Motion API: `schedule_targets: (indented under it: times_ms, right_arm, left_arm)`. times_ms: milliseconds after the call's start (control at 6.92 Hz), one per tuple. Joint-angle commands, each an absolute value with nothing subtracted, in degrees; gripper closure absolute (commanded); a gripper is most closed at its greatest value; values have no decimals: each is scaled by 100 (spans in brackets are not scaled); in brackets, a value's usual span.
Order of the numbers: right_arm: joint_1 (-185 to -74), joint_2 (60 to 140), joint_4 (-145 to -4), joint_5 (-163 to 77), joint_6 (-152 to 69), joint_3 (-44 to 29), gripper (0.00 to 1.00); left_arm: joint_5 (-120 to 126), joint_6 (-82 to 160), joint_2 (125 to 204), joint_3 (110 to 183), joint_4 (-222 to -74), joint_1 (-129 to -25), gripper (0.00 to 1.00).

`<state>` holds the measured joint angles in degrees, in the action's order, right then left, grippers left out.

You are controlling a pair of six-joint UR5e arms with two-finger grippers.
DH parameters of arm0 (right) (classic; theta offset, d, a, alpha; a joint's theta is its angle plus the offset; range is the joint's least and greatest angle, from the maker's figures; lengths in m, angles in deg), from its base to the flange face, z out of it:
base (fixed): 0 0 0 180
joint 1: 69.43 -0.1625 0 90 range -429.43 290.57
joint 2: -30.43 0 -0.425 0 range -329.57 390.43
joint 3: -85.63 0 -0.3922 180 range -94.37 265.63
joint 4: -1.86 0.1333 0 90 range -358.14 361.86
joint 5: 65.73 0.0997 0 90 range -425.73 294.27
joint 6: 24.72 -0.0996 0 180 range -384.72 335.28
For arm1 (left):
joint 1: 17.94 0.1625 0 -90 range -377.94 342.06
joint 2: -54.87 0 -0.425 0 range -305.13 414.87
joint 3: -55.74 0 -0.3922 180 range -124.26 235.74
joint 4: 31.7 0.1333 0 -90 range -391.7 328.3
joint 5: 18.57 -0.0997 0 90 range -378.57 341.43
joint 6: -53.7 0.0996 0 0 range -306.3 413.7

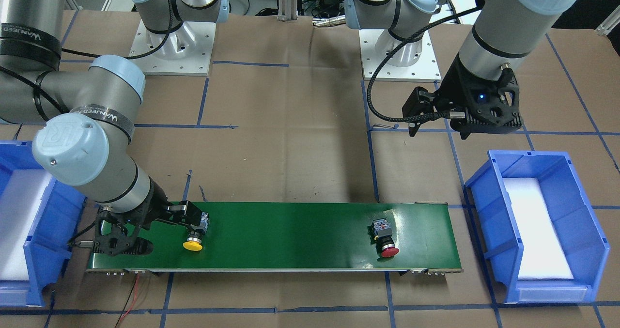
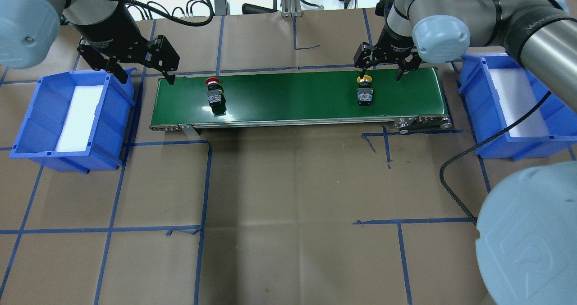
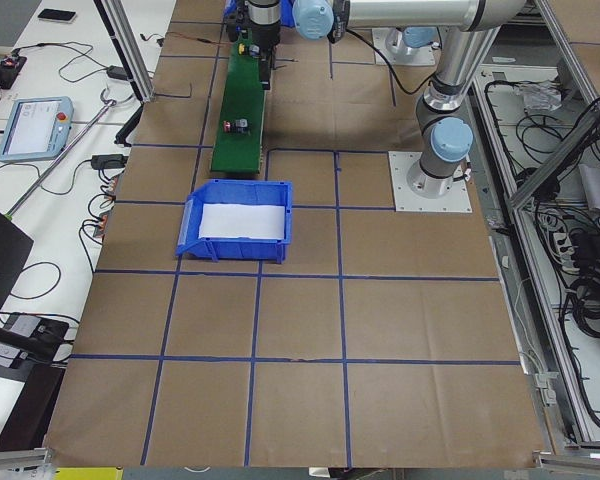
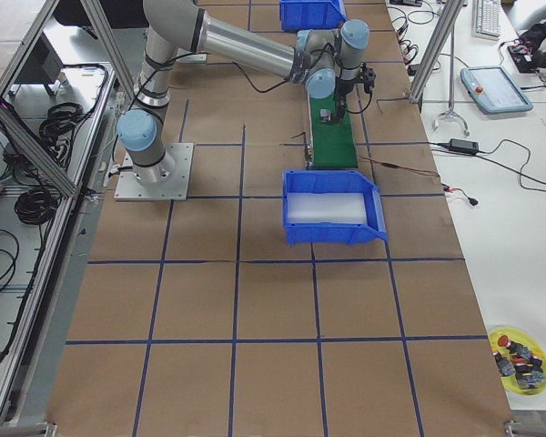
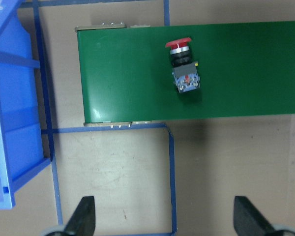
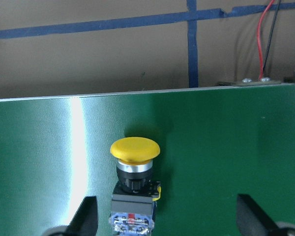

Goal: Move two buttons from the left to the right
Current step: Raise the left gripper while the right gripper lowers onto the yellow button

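step: yellow button (image 6: 134, 167) being picked up | right fingers (image 6: 86, 216) spread wide over it, left fingers (image 5: 83, 216) open | next: prob lowered, closed, carried to right bin (image 2: 478, 93)

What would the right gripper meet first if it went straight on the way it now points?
Probably the yellow button, which lies on the green belt in the gap of the open right gripper, a little off-centre. Depth is unclear; if the gripper missed it, the belt would come next.
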<state>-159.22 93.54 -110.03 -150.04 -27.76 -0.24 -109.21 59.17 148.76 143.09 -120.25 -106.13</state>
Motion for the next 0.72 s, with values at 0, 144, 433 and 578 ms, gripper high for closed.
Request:
schedule_targets:
  times_ms: [0, 144, 433, 578]
  right_arm:
    - [-15934, 9126, -10994, -15037, -2745, -50, 0]
    - [-15926, 9047, -11011, -15028, -2762, -76, 0]
    - [-15926, 8950, -11003, -15107, -2710, -85, 36]
    - [-15926, 8950, -10959, -15116, -2683, -76, 71]
  left_arm:
    - [-10936, 5853, 14795, 14354, -12056, -10679, 0]
    - [-10919, 5853, 14760, 14363, -12056, -10679, 0]
    - [-10910, 5941, 14715, 14398, -12065, -10679, 0]
    - [-10910, 6063, 14715, 14407, -12065, -10653, 0]
